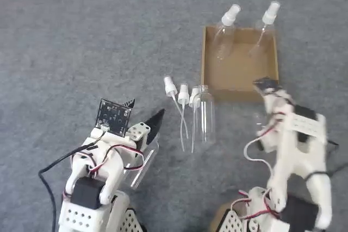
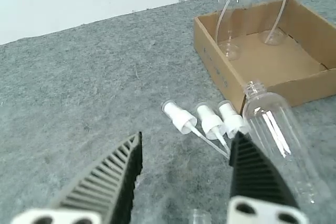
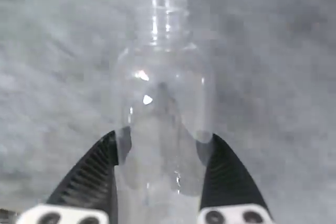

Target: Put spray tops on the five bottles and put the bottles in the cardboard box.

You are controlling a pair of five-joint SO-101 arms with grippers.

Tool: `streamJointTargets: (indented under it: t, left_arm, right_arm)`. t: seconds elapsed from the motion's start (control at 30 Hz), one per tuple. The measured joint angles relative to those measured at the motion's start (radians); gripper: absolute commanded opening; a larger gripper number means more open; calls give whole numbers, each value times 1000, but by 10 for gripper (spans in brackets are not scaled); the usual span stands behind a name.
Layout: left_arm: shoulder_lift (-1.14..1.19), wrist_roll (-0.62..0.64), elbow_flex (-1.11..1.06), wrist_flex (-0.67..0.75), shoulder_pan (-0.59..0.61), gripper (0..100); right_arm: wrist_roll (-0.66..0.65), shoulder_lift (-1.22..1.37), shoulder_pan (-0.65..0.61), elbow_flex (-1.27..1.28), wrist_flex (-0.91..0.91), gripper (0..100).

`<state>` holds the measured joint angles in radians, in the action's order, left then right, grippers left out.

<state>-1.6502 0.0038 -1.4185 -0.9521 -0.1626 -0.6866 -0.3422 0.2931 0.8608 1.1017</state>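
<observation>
Two clear bottles with spray tops (image 1: 224, 28) (image 1: 262, 25) lean in the cardboard box (image 1: 239, 88). Three loose spray tops (image 1: 183, 94) lie by its front left corner, beside an uncapped bottle (image 1: 204, 117) lying on the mat. My left gripper (image 2: 187, 137) is open above the mat, short of those spray tops (image 2: 210, 121), with another uncapped bottle (image 1: 142, 164) lying under it. My right gripper (image 3: 163, 145) is shut on a clear uncapped bottle (image 3: 163, 87), near the box's front right corner.
A grey felt mat (image 1: 81, 52) covers the whole table. The box's front left corner stands just to the right of the spray tops. The mat to the left and at the back is open. A cable (image 1: 49, 172) trails from the left arm.
</observation>
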Motion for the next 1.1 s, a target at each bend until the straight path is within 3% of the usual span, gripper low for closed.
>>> streamJointTargets:
  t: [0.23,0.4,0.67,0.9,1.1]
  left_arm:
    - [18,-20,130,-69,40,239]
    - [276,-28,302,-69,43,236]
    - [896,-18,600,-69,51,235]
    - [1442,94,884,-69,49,197]
    - [1794,189,1137,-69,49,198]
  right_arm:
    - [-157,-40,316,0,-14,17]
    - [-169,-40,439,0,-52,17]
    - [-172,43,483,-63,-101,17]
    - [-137,308,485,-252,-103,17]
    - [-115,381,485,-333,-103,17]
